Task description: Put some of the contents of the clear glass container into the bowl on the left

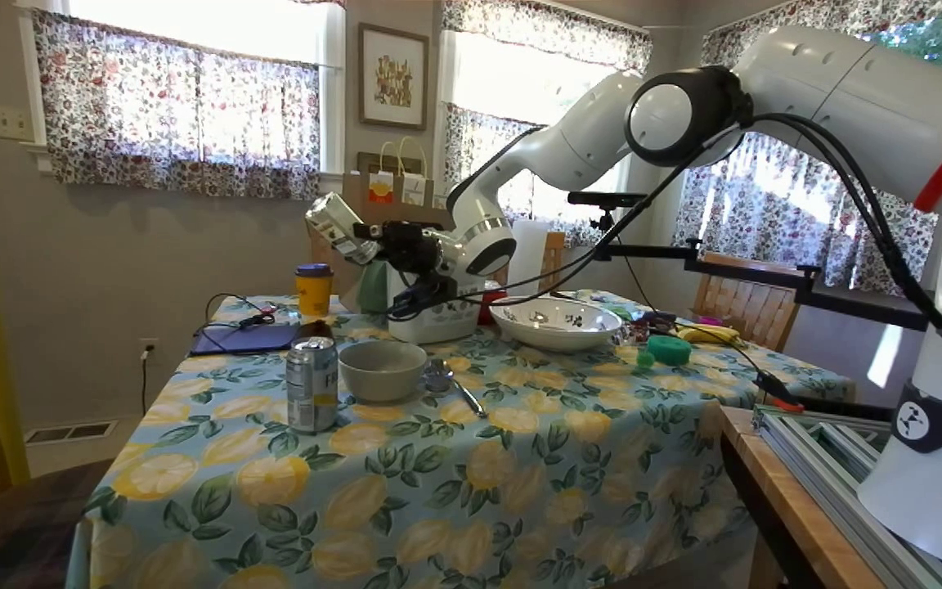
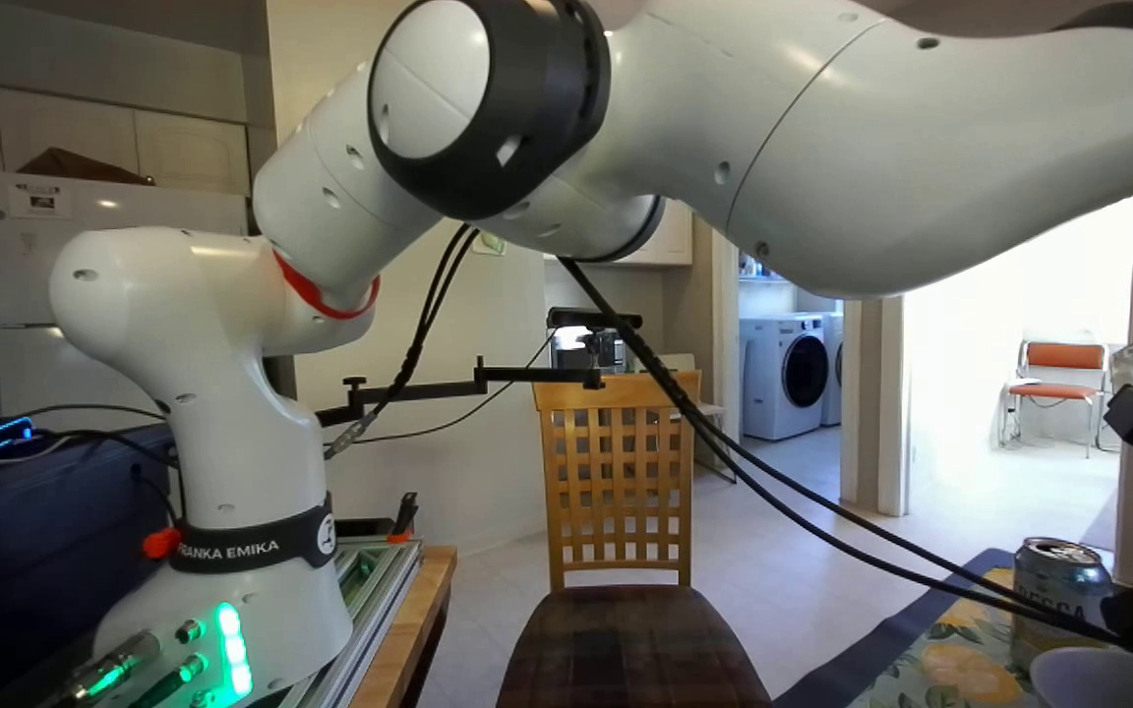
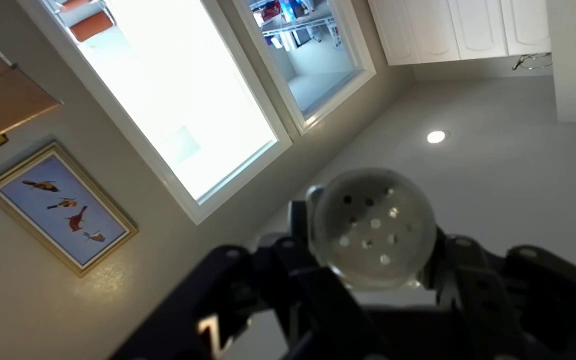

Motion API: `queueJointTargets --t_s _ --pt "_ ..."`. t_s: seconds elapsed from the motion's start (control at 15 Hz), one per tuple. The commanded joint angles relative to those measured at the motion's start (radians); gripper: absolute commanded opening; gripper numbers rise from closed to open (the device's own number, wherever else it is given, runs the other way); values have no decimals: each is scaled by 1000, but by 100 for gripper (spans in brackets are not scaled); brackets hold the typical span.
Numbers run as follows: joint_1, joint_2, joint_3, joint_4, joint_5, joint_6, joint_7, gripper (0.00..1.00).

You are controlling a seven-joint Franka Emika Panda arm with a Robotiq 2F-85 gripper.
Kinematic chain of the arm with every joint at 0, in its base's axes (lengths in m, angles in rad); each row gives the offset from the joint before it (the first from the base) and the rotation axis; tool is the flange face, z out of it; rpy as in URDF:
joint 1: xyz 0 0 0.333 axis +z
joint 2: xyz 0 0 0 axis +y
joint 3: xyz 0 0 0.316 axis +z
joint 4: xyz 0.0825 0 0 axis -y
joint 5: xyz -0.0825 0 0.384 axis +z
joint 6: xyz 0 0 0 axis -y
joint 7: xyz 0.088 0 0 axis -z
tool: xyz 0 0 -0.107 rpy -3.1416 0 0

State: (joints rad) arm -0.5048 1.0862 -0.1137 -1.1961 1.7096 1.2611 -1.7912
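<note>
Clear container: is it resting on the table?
No, in an exterior view the gripper holds the container tilted, well clear of the table.

I see a plain pale grey bowl (image 1: 382,378); the cloth (image 1: 340,507) under it is light blue with a yellow-lemon and green-leaf print. Beside the bowl my feed gives a silver can (image 1: 312,384); beyond the bowl, an orange-yellow cup (image 1: 313,295), dark blue lid (image 1: 313,269); higher than the bowl, a clear container (image 1: 335,227).
</note>
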Motion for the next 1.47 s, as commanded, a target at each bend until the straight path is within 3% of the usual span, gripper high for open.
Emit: queueJointTargets --t_s 0.0,0.4,0.67,1.4 --pt "5 -12 7 0 -4 -31 0 25" --pt "9 -37 -71 -26 -51 26 3 25" --pt "28 -52 -74 -33 -48 25 -4 25" --pt "179 -144 -194 -99 -187 241 -26 25"
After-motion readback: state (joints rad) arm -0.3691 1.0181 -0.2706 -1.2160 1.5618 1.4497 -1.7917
